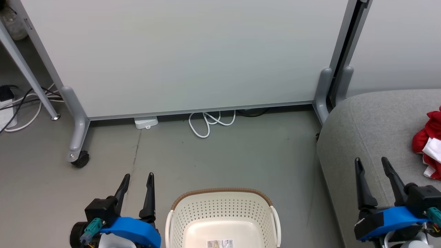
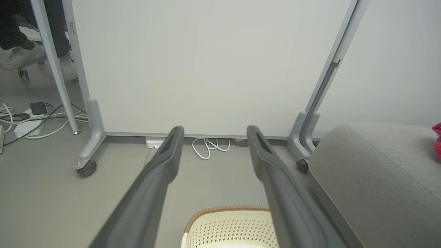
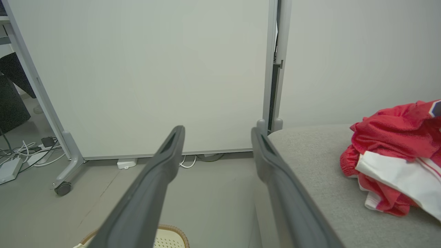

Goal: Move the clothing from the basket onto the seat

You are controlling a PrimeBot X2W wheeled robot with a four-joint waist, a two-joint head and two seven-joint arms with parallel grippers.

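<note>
Basket at 6 o'clock holds just a label. Left gripper (7 o'clock) and right gripper (4 o'clock) stand apart, gripping nothing. Clothing lies heaped on the seat at 3 o'clock.

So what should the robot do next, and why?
Probably tip the head down to check: the basket looks empty but its near end is cut off, the clothing lies on the seat, and left gripper and right gripper are open, empty.
</note>
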